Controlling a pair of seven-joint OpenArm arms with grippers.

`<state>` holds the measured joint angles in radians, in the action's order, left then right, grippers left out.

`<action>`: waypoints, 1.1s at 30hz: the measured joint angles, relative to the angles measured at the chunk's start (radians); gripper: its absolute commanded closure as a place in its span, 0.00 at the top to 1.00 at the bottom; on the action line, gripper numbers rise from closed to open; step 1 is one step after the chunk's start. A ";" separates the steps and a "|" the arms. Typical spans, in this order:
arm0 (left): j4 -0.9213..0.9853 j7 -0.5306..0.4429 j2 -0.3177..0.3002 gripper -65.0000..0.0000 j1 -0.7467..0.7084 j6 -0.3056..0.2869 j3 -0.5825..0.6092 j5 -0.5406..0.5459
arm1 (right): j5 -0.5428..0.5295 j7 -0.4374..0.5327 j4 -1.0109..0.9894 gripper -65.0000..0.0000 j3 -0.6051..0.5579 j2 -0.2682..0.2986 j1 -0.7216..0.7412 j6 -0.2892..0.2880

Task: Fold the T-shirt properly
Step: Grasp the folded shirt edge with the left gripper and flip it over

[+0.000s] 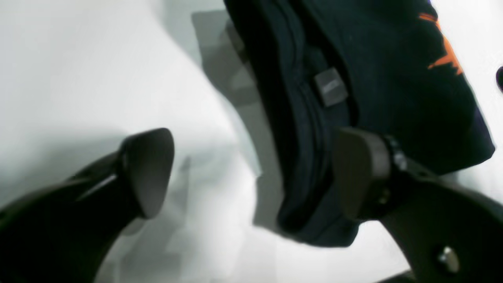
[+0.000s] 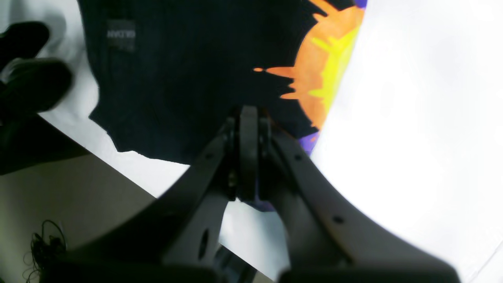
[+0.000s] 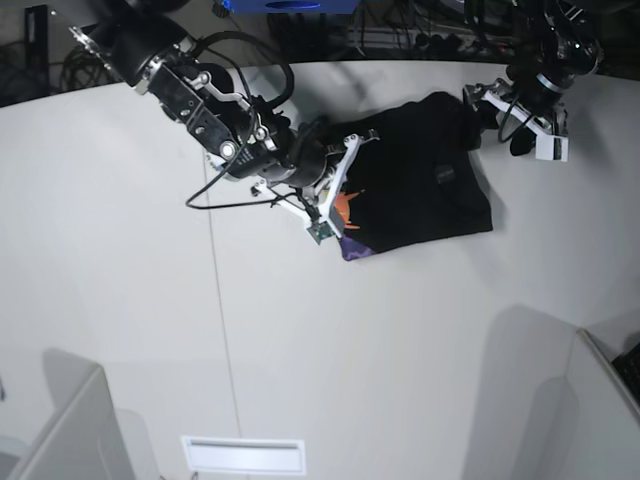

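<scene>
1. Near zone of the base view: bare white table (image 3: 330,380), no task item on it.
2. Mid zone: T-shirt (image 3: 415,185) lies as a compact black bundle toward the far-right part of the table, w/ orange-yellow and purple print showing at its left edge. Judged partly folded; the outline is uneven, so more squaring-up is likely needed.
3. Right gripper (image 3: 340,200) sits at the bundle's left edge. Right wrist view: jaws pressed fully together, w/ purple-printed hem (image 2: 263,204) below. Looks empty, held above the cloth.
4. Far zone: left gripper (image 3: 500,115) is at the bundle's far-right corner. Left wrist view: jaws spread wide and gripping nothing. One pad (image 1: 151,171) is over bare table; the other (image 1: 359,173) hovers above the folded dark cloth. Reads as opening for a grasp.
5. Grey neck label (image 1: 331,86) shows on the folded layers, so the collar end faces the left gripper.
</scene>
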<state>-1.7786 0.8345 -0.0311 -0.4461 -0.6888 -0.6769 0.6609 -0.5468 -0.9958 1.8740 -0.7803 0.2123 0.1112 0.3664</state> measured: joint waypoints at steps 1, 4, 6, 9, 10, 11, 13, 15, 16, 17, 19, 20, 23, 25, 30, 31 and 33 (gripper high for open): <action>0.006 0.000 0.008 0.95 0.011 0.000 0.005 -0.001 | 0.000 0.000 0.000 0.00 -0.003 0.004 -0.006 0.000; 0.049 -0.001 0.021 0.95 0.052 -0.001 0.059 0.000 | 0.002 -0.003 0.000 0.00 -0.002 0.019 -0.022 0.000; 0.082 0.000 0.026 0.95 0.084 0.000 0.092 0.000 | 0.001 -0.002 0.000 0.00 -0.002 0.019 -0.026 0.000; 0.138 -0.006 0.035 0.95 0.127 0.000 0.129 0.001 | 0.001 -0.001 0.000 0.00 -0.002 0.043 -0.035 0.000; 0.157 -0.008 0.046 0.95 0.138 -0.001 0.129 -0.003 | 0.006 -0.001 0.000 0.00 -0.002 0.049 -0.040 0.000; 0.173 -0.016 0.051 0.95 0.145 -0.001 0.131 0.005 | 0.004 0.000 0.000 0.00 0.000 0.054 -0.046 0.000; 0.209 -0.031 0.052 0.92 0.162 -0.002 0.140 0.022 | 0.000 0.005 0.000 0.00 0.000 0.071 -0.057 0.000; 0.244 -0.035 0.042 0.79 0.177 -0.017 0.142 0.023 | 0.000 0.047 0.000 0.00 0.001 0.087 -0.071 0.000; 0.261 -0.039 0.041 0.70 0.182 -0.017 0.141 0.027 | -0.011 0.079 0.003 0.00 0.012 0.098 -0.082 0.000; 0.277 -0.048 0.039 0.58 0.186 -0.016 0.140 0.028 | -0.019 0.100 0.004 0.00 0.039 0.109 -0.100 -0.005; 0.295 -0.054 0.032 0.34 0.185 0.011 0.175 0.028 | -0.006 0.158 0.003 0.00 0.127 0.129 -0.154 -0.003; 0.300 -0.056 0.024 0.20 0.184 0.022 0.203 0.029 | 0.001 0.180 0.003 0.00 0.180 0.131 -0.185 0.000; 0.301 -0.050 -0.026 0.00 0.183 0.077 0.306 0.043 | -0.006 0.226 0.003 0.00 0.329 0.131 -0.272 -0.006; 0.303 -0.048 -0.080 0.00 0.203 0.107 0.385 0.048 | -0.011 0.241 0.003 0.00 0.417 0.126 -0.322 -0.007; 0.310 -0.051 -0.237 0.00 0.294 0.114 0.666 0.043 | -0.004 0.310 0.003 0.00 0.600 0.117 -0.409 -0.007; 0.309 -0.048 -0.260 0.00 0.316 0.114 0.712 0.039 | -0.004 0.310 0.003 0.00 0.627 0.118 -0.417 -0.007; 0.310 -0.047 -0.308 0.00 0.362 0.114 0.813 0.037 | -0.010 0.316 0.003 0.00 0.677 0.115 -0.423 -0.007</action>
<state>-1.4685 0.7879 -0.3393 -0.0841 -0.5747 0.1360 0.6983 -0.5568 -0.6800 1.8767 -0.1036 0.3275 -0.3119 0.3592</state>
